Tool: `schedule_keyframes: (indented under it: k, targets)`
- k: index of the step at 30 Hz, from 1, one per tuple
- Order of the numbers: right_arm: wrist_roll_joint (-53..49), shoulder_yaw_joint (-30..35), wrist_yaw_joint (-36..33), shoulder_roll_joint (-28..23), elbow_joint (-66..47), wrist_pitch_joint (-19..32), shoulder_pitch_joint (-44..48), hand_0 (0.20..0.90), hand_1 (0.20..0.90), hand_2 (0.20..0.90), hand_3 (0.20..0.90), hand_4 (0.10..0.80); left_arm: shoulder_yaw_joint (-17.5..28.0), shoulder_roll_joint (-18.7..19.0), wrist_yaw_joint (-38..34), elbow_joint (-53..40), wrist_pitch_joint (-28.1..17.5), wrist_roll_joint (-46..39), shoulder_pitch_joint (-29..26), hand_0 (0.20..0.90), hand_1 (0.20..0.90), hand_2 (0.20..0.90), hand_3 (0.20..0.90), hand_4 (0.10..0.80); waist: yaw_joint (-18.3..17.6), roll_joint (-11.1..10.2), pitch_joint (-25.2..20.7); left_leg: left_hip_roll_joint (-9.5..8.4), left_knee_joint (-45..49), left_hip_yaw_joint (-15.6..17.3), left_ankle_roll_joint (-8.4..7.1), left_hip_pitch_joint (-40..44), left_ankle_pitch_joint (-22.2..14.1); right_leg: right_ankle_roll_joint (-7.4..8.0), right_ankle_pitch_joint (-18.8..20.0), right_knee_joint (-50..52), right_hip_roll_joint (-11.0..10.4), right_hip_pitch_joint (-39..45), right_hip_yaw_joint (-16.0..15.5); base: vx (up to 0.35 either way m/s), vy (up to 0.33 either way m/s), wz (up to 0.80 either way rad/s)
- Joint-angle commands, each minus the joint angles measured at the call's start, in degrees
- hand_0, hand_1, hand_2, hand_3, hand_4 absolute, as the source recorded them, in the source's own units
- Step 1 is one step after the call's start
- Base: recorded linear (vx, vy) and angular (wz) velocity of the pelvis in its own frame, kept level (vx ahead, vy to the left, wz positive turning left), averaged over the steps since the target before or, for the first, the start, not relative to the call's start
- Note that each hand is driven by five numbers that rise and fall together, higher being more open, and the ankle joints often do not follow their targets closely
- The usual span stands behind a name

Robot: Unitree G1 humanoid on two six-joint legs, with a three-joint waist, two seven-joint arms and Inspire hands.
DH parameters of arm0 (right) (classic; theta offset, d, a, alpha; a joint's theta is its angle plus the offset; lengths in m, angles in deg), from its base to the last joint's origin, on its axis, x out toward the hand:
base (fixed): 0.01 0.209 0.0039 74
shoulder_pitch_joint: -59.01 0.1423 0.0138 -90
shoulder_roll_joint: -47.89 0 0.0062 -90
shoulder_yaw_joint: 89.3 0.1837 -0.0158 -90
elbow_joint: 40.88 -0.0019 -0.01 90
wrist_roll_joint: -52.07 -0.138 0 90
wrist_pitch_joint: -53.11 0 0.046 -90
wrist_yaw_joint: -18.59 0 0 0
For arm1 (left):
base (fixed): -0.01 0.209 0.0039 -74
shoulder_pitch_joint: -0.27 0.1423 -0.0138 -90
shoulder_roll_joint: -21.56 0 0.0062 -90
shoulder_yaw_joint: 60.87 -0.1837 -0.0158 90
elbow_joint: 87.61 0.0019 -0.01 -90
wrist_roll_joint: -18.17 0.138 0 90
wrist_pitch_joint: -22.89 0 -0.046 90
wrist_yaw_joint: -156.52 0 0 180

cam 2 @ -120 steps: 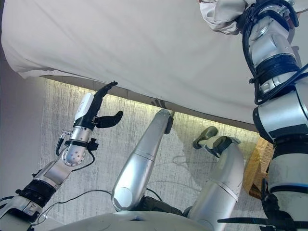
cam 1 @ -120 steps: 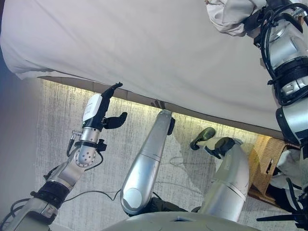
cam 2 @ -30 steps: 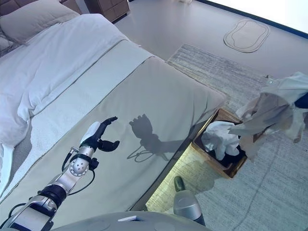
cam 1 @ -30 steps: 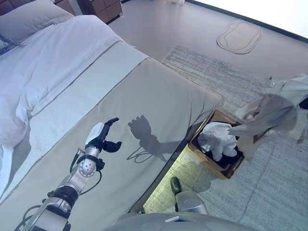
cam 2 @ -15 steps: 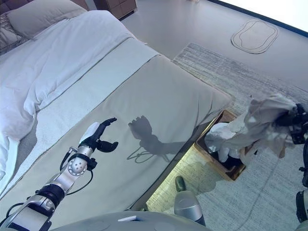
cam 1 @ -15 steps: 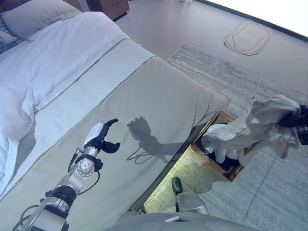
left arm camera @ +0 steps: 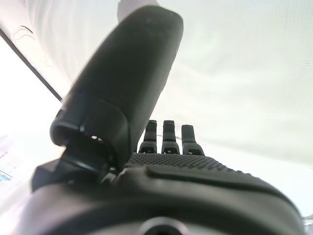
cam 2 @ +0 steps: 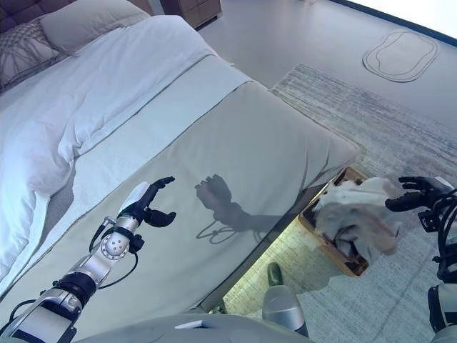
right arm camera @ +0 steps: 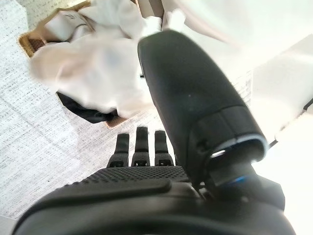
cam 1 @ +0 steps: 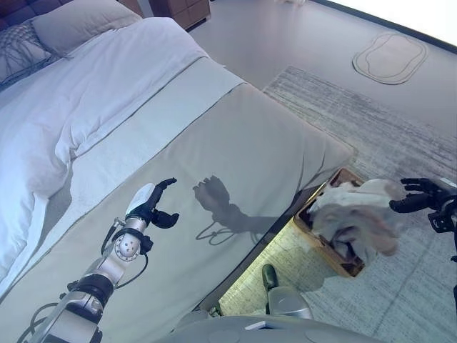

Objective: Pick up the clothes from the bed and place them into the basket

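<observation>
Dropping now from opened right hand (cam 1: 418, 194): clothes (cam 1: 355, 221) over basket (cam 1: 343, 266). Left hand (cam 1: 148, 207) hovering relaxed, empty, over bed (cam 1: 235, 136). Next: returning there.

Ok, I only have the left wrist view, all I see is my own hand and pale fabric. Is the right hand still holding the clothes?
Observer: No. The right hand is open beside the basket, and the pale garment sits blurred over the basket, apart from the fingers.
Operator: Anything already in the basket?
Observer: Yes, white cloth and a dark item under the pale one.
Operator: And where is my left hand?
Observer: The left hand hangs open above the bed, holding nothing.
</observation>
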Motion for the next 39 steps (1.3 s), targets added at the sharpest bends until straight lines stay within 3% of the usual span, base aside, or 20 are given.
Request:
schedule_keyframes:
  k: [1,11,17,25,32,39]
  targets:
    - [1.4,-0.6,-0.9,-2.9,0.1,3.8,3.0,0.900,0.900,0.900,0.900,0.800,1.5,4.9,-1.6,-4.9,-2.3,-0.3,-2.7,0.900,0.900,0.900,0.900,0.800,1.2,-3.5,-4.4,2.24,6.3,-0.4,-1.90,2.0,-7.5,3.52,-2.8,5.7,-2.7,-2.9,-1.0,0.000,0.000,0.00]
    - [0.7,0.3,-4.4,-2.5,-0.9,4.1,1.9,0.900,0.900,0.900,0.900,0.800,1.8,5.8,-1.3,-6.0,-1.5,-0.9,-2.2,0.900,0.900,0.900,0.900,0.800,1.9,-4.0,-4.9,2.18,5.9,-1.0,-1.73,2.5,-7.2,3.58,-2.8,5.5,-2.5,-2.0,-1.2,0.013,-0.005,0.02]
    - [2.9,-1.1,-11.8,-0.5,-10.2,7.3,2.4,0.900,0.900,0.900,0.900,0.800,2.6,4.6,-2.7,-4.9,-2.0,-1.1,-0.9,0.900,0.900,0.900,0.900,0.800,2.1,-4.0,-5.2,2.04,5.2,-1.8,-1.79,2.7,-6.6,3.45,-3.2,5.5,-2.3,-1.1,-1.3,0.010,0.020,-0.01]
    - [8.7,-2.2,-17.2,8.4,-28.7,11.0,-6.4,0.900,0.900,0.900,0.900,0.800,5.3,0.2,-6.2,-5.5,-2.3,0.5,1.8,0.900,0.900,0.900,0.900,0.800,2.9,-4.0,-5.5,1.75,3.7,-3.6,-1.72,2.1,-5.1,3.48,-4.0,5.5,-2.0,0.0,-2.3,-0.003,0.048,0.08]
    - [13.5,-4.7,-20.4,16.7,-34.9,15.4,-13.1,0.900,0.900,0.900,0.900,0.800,8.7,-4.5,-8.5,-5.1,-2.5,1.4,6.5,0.900,0.900,0.900,0.900,0.800,5.1,-4.3,-5.9,1.52,2.9,-5.8,-1.49,2.2,-4.5,3.42,-4.6,5.0,-2.2,1.9,-4.1,-0.013,0.065,0.15]
    - [17.1,-7.5,-20.6,19.8,-35.8,16.4,-15.1,0.900,0.900,0.900,0.900,0.800,11.0,-6.4,-7.2,-2.7,-2.8,0.5,9.2,0.900,0.900,0.900,0.900,0.800,7.1,-4.7,-6.6,1.37,2.6,-7.3,-1.70,2.0,-4.0,3.44,-5.1,4.9,-2.7,3.5,-6.4,-0.004,0.051,0.19]
